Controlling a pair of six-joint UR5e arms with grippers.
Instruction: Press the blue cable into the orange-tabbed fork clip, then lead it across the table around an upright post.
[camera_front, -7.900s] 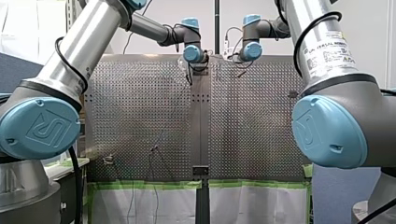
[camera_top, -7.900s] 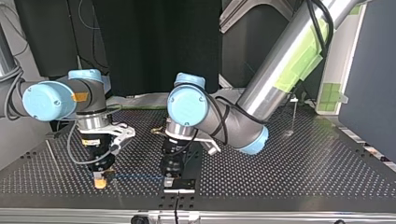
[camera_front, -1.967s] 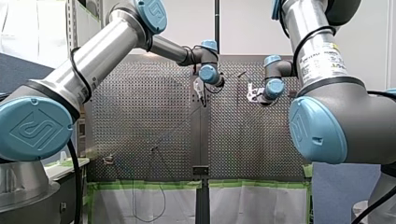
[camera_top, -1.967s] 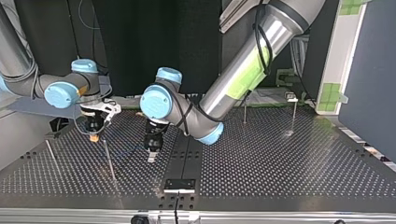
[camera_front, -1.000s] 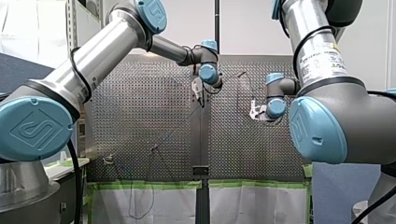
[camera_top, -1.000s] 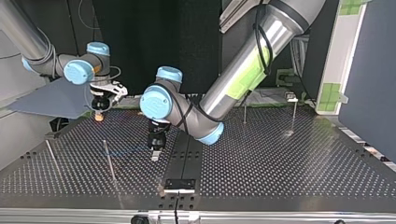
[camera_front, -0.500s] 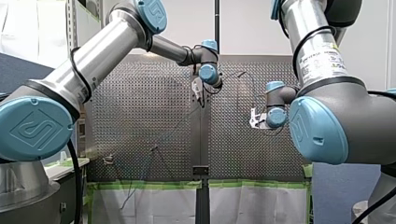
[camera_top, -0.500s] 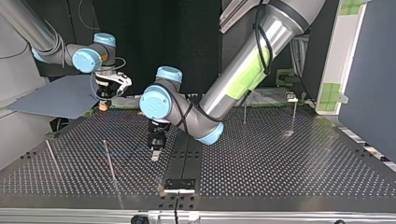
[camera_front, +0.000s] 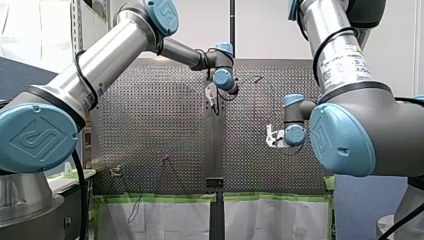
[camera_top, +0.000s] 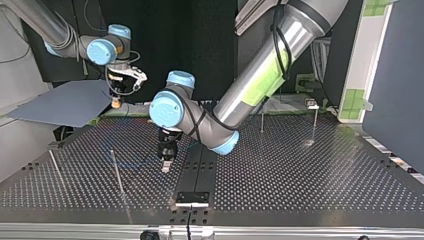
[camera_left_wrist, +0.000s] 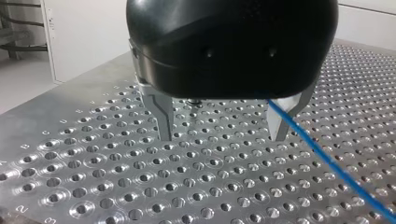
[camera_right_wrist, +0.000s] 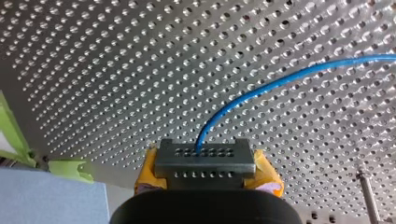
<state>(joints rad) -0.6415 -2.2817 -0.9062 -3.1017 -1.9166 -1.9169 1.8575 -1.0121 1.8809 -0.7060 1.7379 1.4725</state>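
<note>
At the desk (camera_top: 310, 190) edge nearest the top view's camera, midway along, a black bracket (camera_top: 191, 198) sits on the dark centre strip. Behind it, toward that view's left, two upright posts stand on the perforated surface: a near post (camera_top: 117, 172), and an outer post (camera_top: 55, 167) close to the left edge.

Mid-desk, just beside the centre strip, my left gripper (camera_top: 165, 166) points straight down, its tips close to the surface. The left wrist view shows its metal fingers (camera_left_wrist: 161, 116) spread apart and released, with nothing clamped between them. The blue cable (camera_left_wrist: 336, 165) comes out from under the black housing at one finger, crosses that finger's face and runs off slantwise low over the holes. In the top view a faint blue curve lies on the desk between my left gripper and the near post. Whether it bends around that post cannot be told.

Farther back, over the desk's far edge toward the top view's left corner, my right gripper (camera_right_wrist: 205, 156) hangs well above the surface. Its yellow-padded sides flank a dark grey block with rows of holes, and the blue cable runs from that block and arcs away across the perforated plate. A strip of green tape (camera_right_wrist: 65, 169) marks the desk edge in the right wrist view.

Along the far edge toward the top view's right stand two more upright posts, an inner one (camera_top: 261, 120) and an outer one (camera_top: 315, 121).
</note>
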